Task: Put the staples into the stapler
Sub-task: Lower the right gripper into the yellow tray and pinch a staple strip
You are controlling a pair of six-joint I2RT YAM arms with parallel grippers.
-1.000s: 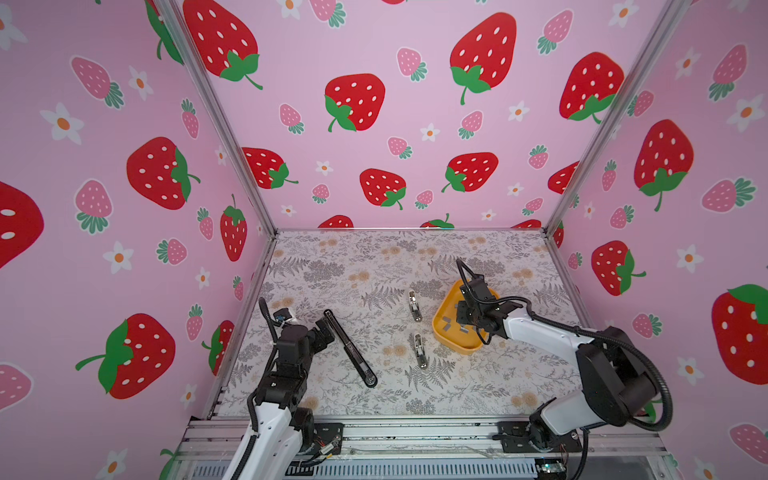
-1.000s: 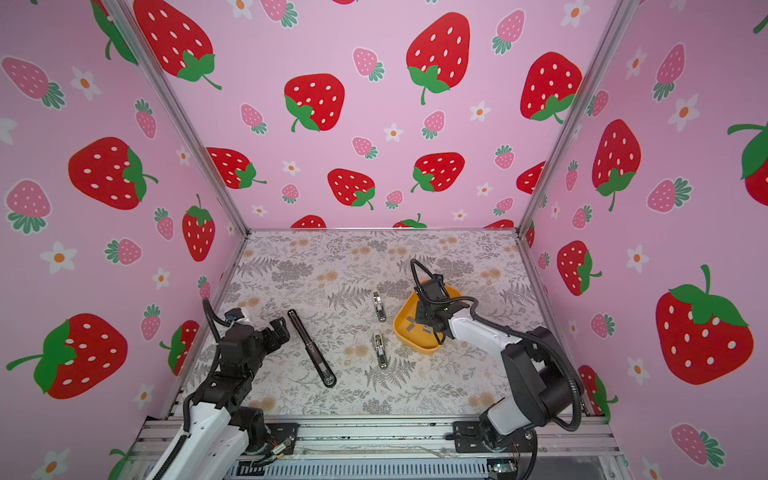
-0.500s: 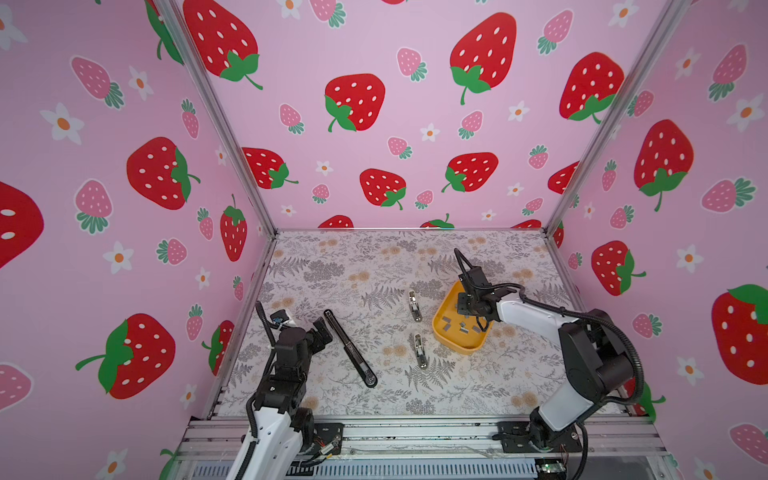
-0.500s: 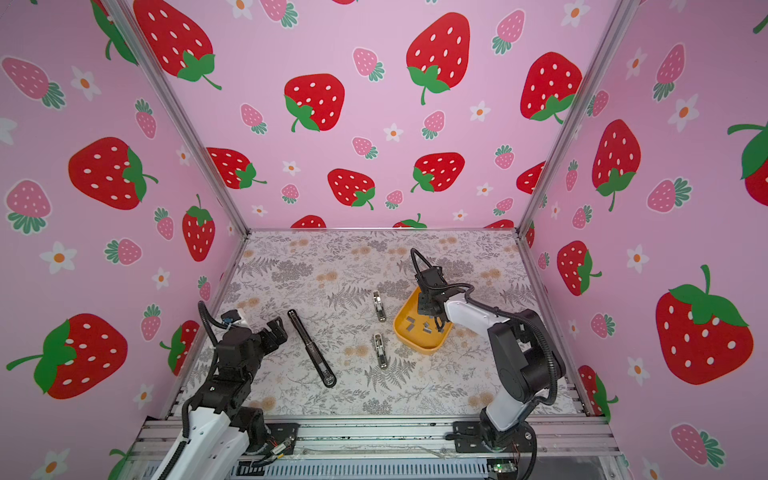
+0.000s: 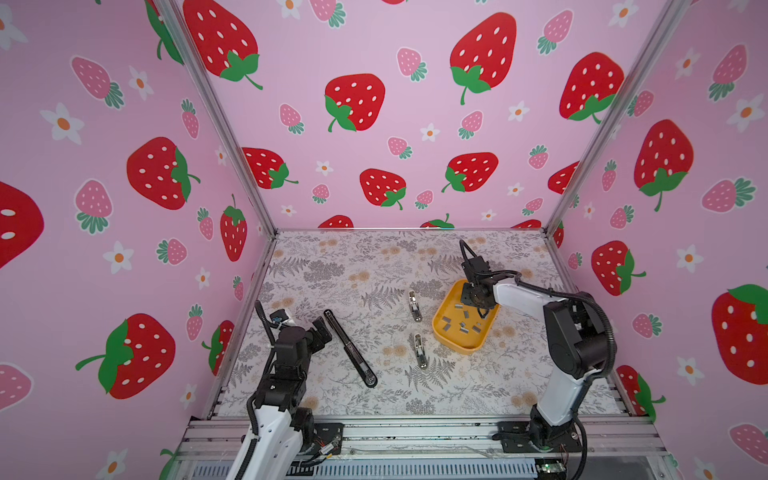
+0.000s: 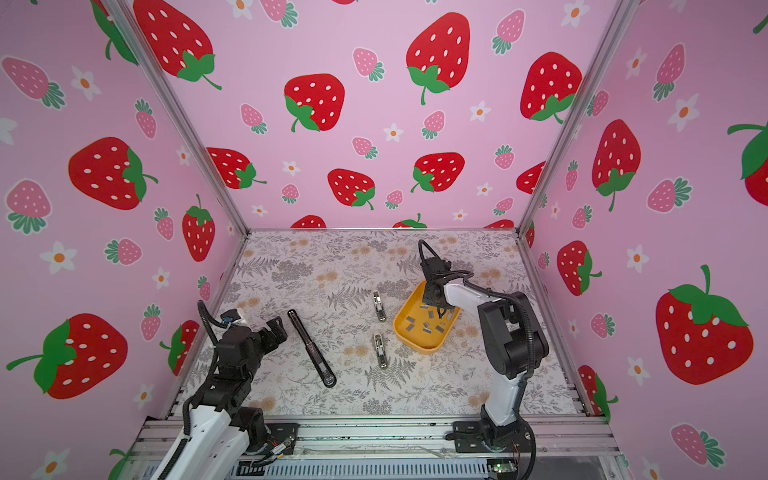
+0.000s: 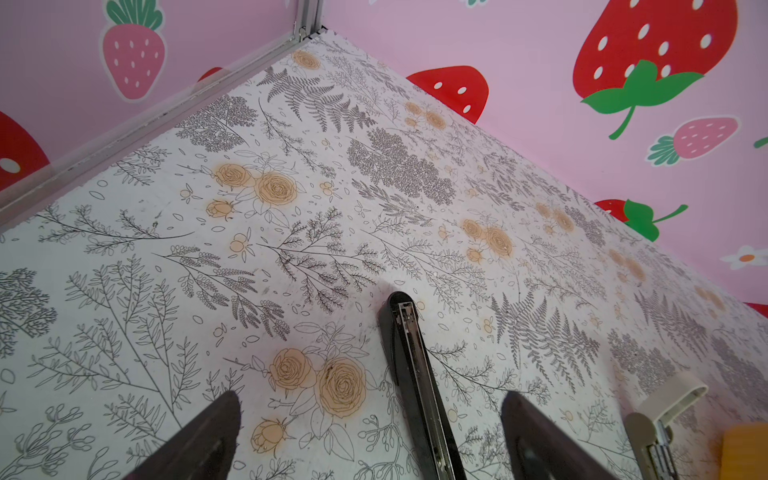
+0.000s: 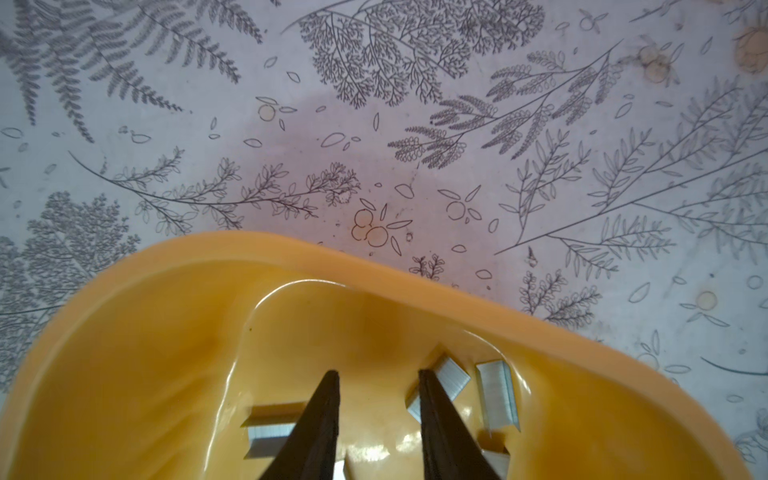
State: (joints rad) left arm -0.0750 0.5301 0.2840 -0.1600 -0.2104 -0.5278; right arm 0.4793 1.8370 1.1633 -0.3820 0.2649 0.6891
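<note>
Stapler [image 5: 350, 348] lies on my table [image 5: 353, 266], left pincer [image 5: 323, 330] released and empty beside its far end; yellow tray [image 5: 457, 348] holds the staples [image 8: 496, 390], where I see my right pincer [image 8: 378, 374] parted, gripping nothing.

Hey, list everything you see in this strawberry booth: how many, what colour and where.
stapler: one, black, long, lying flat on the table left of centre.
small stapler-like tools: two, grey and metallic, mid-table between the stapler and the tray.
tray: one, yellow, on the table right of centre.
staples: roughly ten short strips, grey metal, loose in the tray.
table: one, white with grey ferns and tan flowers.
walls: three, pink with strawberries.
left hand: black, open and empty, next to the stapler's far end.
right hand: black, fingers apart, down in the tray among the staples, nothing visibly gripped.
</note>
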